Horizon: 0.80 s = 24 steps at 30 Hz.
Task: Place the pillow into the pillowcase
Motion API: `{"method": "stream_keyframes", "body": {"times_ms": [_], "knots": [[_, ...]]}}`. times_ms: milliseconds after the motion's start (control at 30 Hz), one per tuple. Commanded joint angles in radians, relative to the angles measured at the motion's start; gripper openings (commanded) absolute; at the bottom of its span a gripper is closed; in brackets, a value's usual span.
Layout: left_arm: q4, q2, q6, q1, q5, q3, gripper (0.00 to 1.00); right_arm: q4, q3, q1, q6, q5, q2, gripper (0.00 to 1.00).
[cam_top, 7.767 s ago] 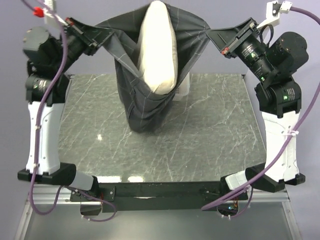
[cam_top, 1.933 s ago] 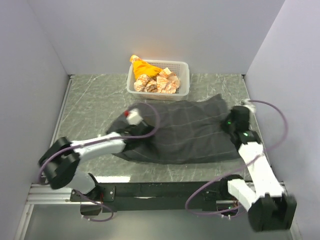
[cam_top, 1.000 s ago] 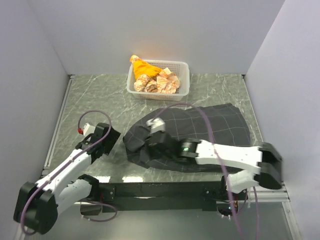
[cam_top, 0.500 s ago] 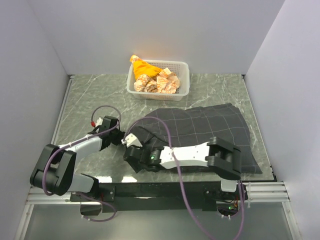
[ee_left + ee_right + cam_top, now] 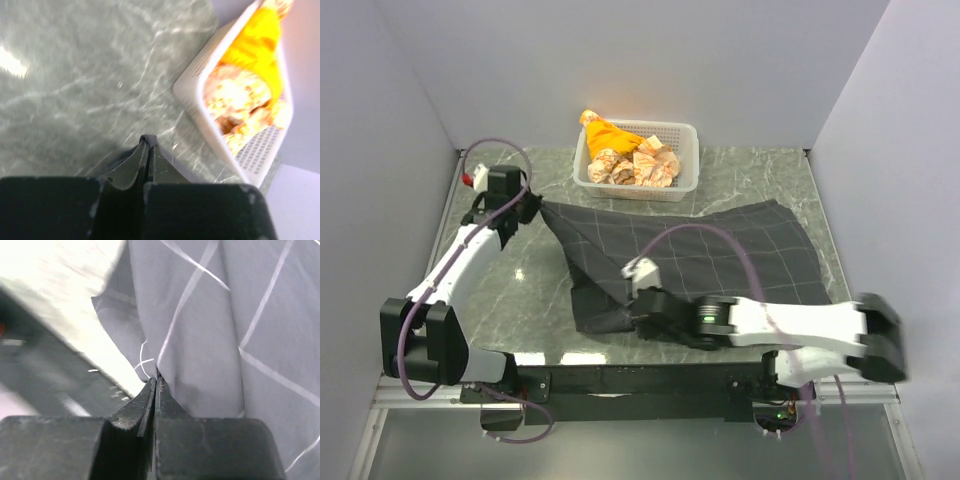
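Between the closed fingers of the left gripper (image 5: 530,207) sits the far-left corner of the pillowcase (image 5: 720,255), and the dark checked cloth runs from that gripper as a taut fold, out to its right and back toward the near edge of the table (image 5: 520,290). In the left wrist view the left gripper (image 5: 145,142) has its jaws pressed together with only a thin dark seam between them, and the cloth there can hardly be told from the fingers. Just beyond and to the right of this gripper stands a white basket (image 5: 688,185) (image 5: 210,115) of orange-and-white cloth bundles (image 5: 630,160) (image 5: 240,95), near the cloth but apart from it. The right arm reaches across the near edge of the table, so the right gripper (image 5: 642,318) lies on the near-left part of the pillowcase, with most of the cloth spread behind it and to its right. In the right wrist view the right gripper (image 5: 155,382) is clamped on a pinch of the pillowcase (image 5: 225,315), whose edge lies just to the left of the fingertips. Whether the pillow is inside cannot be told.
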Motion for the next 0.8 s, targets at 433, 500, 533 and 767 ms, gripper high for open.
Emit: {"method": "stream_keyframes", "body": {"times_ms": [433, 500, 533, 767], "knots": [[-0.037, 0.244, 0.177, 0.093, 0.056, 0.264, 0.59, 0.042, -0.235, 0.025, 0.029, -0.262, -0.378, 0.70], [-0.038, 0.218, 0.186, 0.101, 0.051, 0.242, 0.63, 0.025, -0.152, 0.026, 0.009, -0.222, -0.343, 0.72], [-0.046, 0.212, 0.186, 0.106, 0.050, 0.240, 0.63, 0.021, -0.118, 0.025, 0.001, -0.216, -0.326, 0.72], [-0.125, 0.175, 0.125, 0.119, -0.031, 0.172, 0.59, 0.059, 0.208, 0.063, -0.078, -0.201, 0.060, 0.66]]}}
